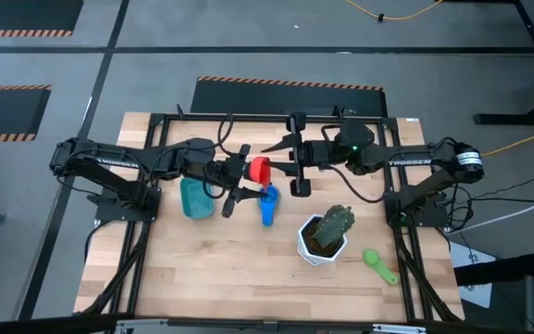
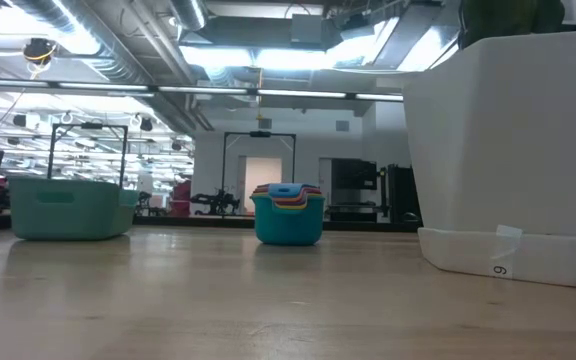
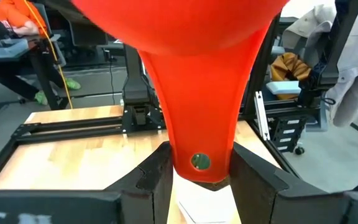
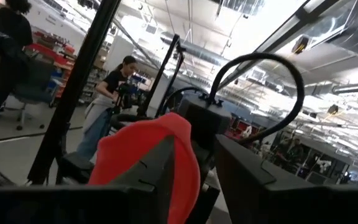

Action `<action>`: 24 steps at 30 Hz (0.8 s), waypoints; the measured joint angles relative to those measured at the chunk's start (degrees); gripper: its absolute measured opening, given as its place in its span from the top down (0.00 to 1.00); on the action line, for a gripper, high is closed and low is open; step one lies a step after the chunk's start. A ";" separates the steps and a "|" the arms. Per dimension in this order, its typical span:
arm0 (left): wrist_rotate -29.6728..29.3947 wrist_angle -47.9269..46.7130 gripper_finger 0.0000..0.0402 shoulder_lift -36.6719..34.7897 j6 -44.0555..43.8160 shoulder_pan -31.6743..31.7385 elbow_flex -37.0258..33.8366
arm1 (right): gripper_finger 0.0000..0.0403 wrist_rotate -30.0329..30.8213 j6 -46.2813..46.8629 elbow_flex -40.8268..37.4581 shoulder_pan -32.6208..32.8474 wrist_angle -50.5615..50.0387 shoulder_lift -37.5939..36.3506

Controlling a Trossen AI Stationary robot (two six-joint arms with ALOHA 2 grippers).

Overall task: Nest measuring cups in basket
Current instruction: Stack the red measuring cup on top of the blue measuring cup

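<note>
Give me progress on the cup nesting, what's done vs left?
Done: several cups sit nested in the blue stack on the table, beside the basket, not in it.
In hand: the red cup is held above the table between the left gripper, shut on its handle, and the right gripper.
Left: add the red cup, fetch the green cup near the plant pot, put the stack in the basket.

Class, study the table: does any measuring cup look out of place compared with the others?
Yes. The green cup lies alone near the table's right edge, beyond the white plant pot, far from the blue nested stack and the teal basket. The red cup is held aloft between both hands.
</note>
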 joint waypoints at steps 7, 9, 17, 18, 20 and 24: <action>0.13 -0.20 0.68 0.00 0.02 -0.06 0.00 | 0.71 0.15 -0.01 0.00 0.00 -3.03 -0.96; 0.11 -0.29 0.68 0.00 0.01 -0.06 0.00 | 0.71 0.15 -0.01 0.00 0.00 -4.12 -0.98; 0.02 -0.40 0.68 -0.02 0.00 -0.06 0.00 | 0.79 0.04 -0.01 0.00 0.02 -5.40 -0.98; -0.12 -0.59 0.68 -0.02 0.00 -0.06 0.00 | 0.82 0.04 -0.01 0.00 0.02 -5.40 -0.98; -1.07 -0.88 0.68 -0.02 0.04 -0.06 0.01 | 0.89 0.19 0.05 0.00 0.00 -5.40 -0.98; -3.99 -0.93 0.68 -0.02 -0.08 -0.06 0.01 | 0.97 0.68 -0.25 0.00 -0.05 -5.59 -0.98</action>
